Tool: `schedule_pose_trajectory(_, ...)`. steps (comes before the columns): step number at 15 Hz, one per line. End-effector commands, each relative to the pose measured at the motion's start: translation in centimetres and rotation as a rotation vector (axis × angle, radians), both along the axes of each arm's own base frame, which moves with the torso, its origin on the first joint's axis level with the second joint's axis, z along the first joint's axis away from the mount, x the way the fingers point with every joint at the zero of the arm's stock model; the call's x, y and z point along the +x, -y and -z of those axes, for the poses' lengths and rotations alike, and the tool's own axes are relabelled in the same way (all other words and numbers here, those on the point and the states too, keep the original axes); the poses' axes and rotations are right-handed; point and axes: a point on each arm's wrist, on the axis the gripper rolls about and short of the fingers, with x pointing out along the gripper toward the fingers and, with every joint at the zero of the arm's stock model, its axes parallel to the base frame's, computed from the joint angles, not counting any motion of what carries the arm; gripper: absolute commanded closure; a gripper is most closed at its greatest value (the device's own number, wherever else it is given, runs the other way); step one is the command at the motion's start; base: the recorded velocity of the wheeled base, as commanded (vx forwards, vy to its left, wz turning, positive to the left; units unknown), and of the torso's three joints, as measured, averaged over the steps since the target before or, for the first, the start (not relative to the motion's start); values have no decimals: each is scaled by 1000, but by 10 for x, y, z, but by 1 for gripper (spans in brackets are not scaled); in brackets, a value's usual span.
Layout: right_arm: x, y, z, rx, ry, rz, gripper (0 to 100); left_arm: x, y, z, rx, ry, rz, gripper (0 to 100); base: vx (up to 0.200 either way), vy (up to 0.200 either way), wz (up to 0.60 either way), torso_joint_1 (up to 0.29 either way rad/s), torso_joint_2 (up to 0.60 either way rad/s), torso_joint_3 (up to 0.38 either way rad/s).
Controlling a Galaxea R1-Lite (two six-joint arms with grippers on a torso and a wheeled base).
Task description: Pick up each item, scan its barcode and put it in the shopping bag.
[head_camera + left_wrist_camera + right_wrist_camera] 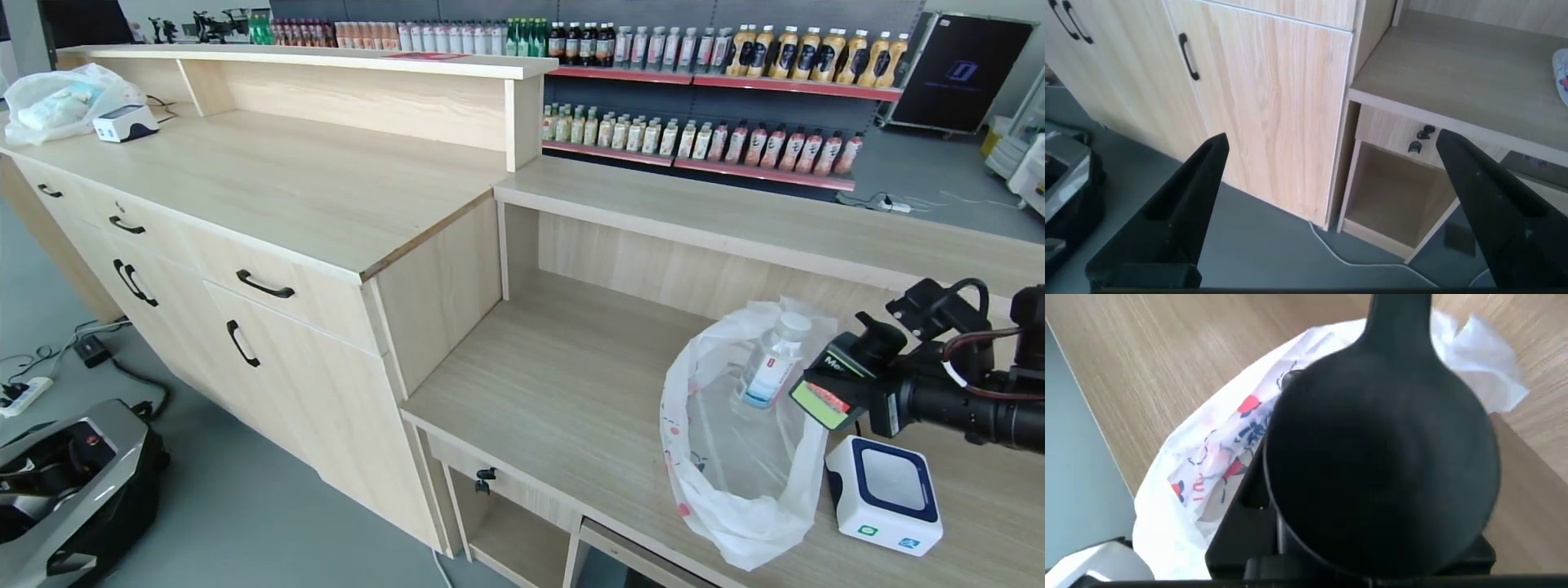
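Right gripper point(856, 369) is gripping 1 black utensil point(823, 398) just beside the shopping bag point(735, 482) rim; left gripper point(1331, 145) is hanging wide open, empty.

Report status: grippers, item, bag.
Left gripper open over floor. Right gripper shut on dark item beside shopping bag, near scanner. Bottle already bagged.

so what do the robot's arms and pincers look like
Left pincer: two flat black fingers tapering to points. Right arm: black, cylindrical forearm, with a looped black cable and a red wire near the wrist.
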Motion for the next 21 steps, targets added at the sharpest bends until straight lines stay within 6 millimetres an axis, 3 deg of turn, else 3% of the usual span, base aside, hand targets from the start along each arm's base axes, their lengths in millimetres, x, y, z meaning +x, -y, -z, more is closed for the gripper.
schedule_pose_trajectory(1, 13, 1, 36, -30, -114, -25, 100, 0, 0, 0, 0, -1, 1, 0, 0, 0, 0, 0, 0, 0)
schedule_pose_trajectory(7, 30, -1, 62, -35, -128, -44, 100, 0, 0, 0, 0, -1, 1, 0, 0, 0, 0, 0, 0, 0)
schedule_pose_trajectory(13, 57, -23, 80, -21, -17, -105, 100, 0, 0, 0, 0, -1, 1, 0, 0, 0, 0, 0, 0, 0)
schedule_pose_trajectory(21, 74, -27, 107, -13, 14, -114, 100, 0, 0, 0, 0, -1, 1, 0, 0, 0, 0, 0, 0, 0)
